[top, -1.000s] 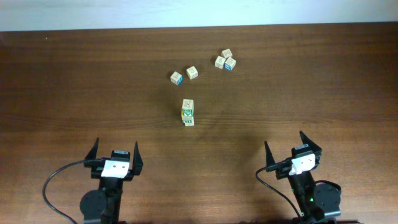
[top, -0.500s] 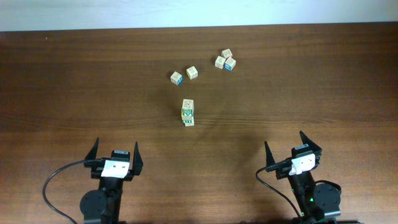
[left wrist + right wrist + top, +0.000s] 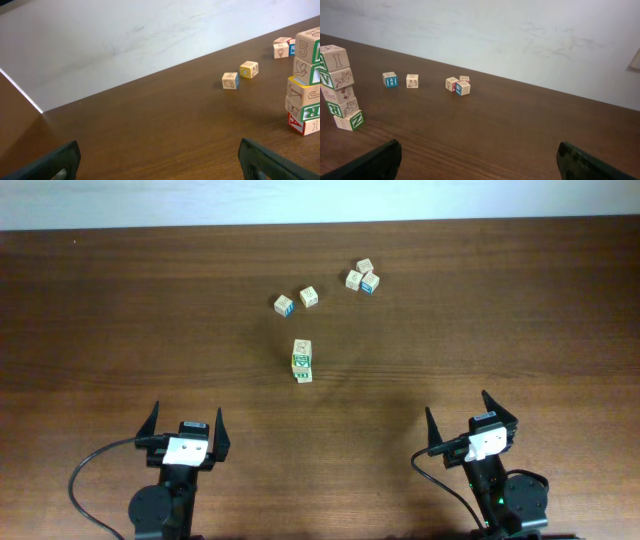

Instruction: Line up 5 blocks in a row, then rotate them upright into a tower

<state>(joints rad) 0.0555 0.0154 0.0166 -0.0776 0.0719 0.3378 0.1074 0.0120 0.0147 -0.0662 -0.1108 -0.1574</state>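
No shift: crookedly stacked wooden blocks (image 3: 302,361)

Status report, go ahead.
Left pincer open, right pincer open, both empty. Five-block stack standing, untouched. Loose blocks beyond it, none in the way.

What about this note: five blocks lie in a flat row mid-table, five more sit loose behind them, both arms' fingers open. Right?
Not quite. The mid-table blocks do not lie in a row: they stand stacked in one tower, as the right wrist view shows. The rest holds.
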